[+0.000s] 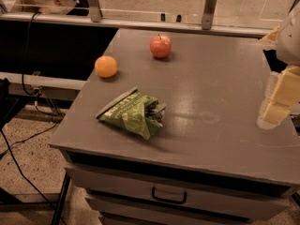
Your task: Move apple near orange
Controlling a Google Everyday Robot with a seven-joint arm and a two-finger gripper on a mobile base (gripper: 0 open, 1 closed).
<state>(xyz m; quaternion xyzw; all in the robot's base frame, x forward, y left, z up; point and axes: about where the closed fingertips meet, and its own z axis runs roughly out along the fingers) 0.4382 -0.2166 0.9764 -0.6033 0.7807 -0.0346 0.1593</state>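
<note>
The apple, red with a short dark stem, sits upright toward the far middle of the grey cabinet top. The orange, smooth and evenly orange, sits near the top's left edge, a short way left of and nearer than the apple. My gripper is at the right edge of the view, over the top's right side, far from both fruits and holding nothing.
A crumpled green chip bag lies near the front left of the top. A drawer with a dark handle is below the front edge. A rail with metal posts runs behind. Cables hang at the left over the floor.
</note>
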